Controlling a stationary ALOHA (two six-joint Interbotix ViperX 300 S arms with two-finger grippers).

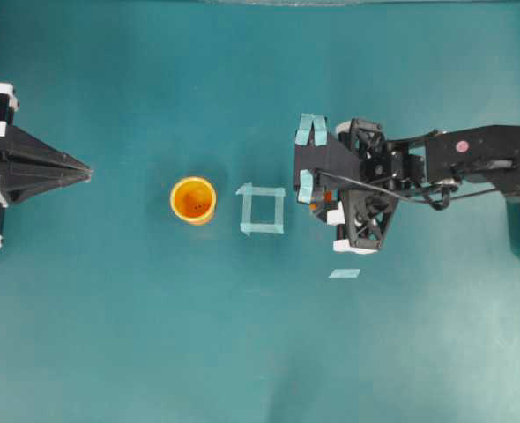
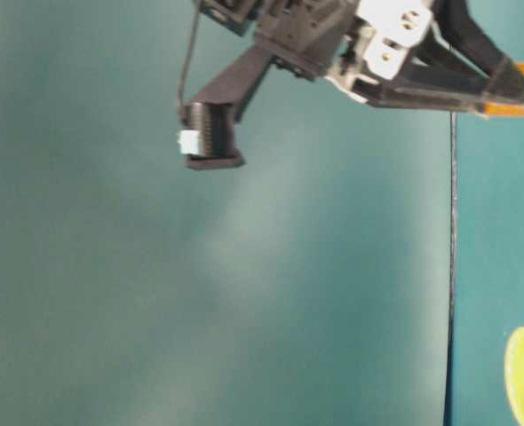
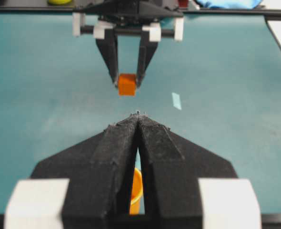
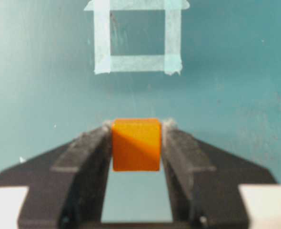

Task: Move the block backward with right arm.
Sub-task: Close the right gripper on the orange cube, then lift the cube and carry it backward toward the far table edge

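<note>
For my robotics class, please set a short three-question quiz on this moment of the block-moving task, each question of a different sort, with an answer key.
1. True or false: the right gripper is shut on the block.
2. Multiple choice: in the overhead view, where does the tape square lie? A) around the block; B) between the cup and the right gripper; C) under the left gripper.
3. Fill in: the fingers of the left gripper are pressed ______, holding nothing.

Key
1. True: both fingers press the cube's sides in the right wrist view.
2. B: the square is bare, with the cup on one side and the gripper on the other.
3. Together.
</note>
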